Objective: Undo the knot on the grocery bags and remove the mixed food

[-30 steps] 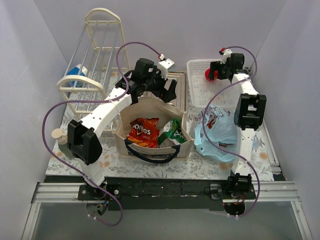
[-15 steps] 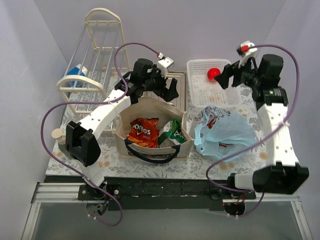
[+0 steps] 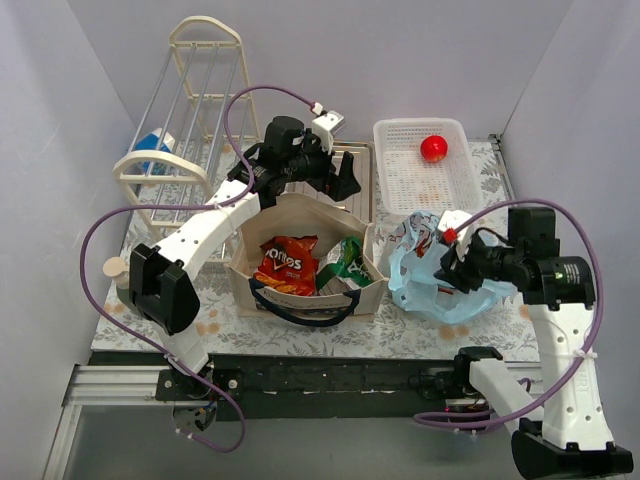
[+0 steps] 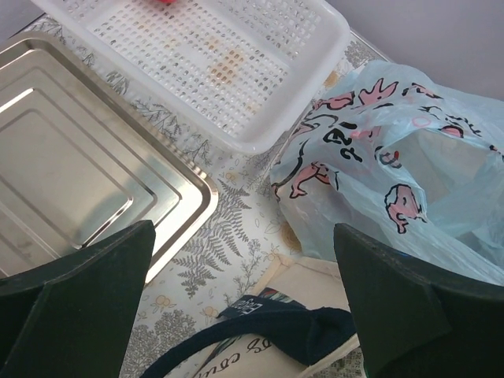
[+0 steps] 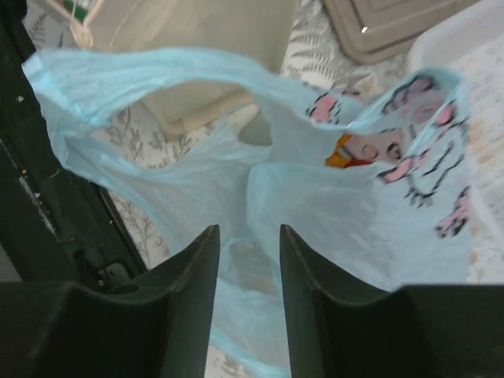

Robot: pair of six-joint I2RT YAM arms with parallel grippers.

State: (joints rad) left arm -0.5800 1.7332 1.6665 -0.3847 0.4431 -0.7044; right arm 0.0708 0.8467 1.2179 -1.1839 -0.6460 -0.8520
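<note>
The light-blue plastic bag lies crumpled and open at the right. My right gripper hovers just above it, jaws a narrow gap apart, with only bag film showing behind them. The beige tote stands at centre, holding a Doritos bag and a green snack bag. My left gripper hangs wide open over the tote's back edge and navy handle, gripping nothing. A red apple rests in the white basket.
A steel tray lies behind the tote beside the basket. A cream wire rack and a blue-and-white carton stand at the back left. A small tan bottle sits at the left edge. Walls close in on three sides.
My right arm swung back from the basket, leaving the apple there, and rose over the blue bag with its jaws narrowing. The left arm barely moved.
</note>
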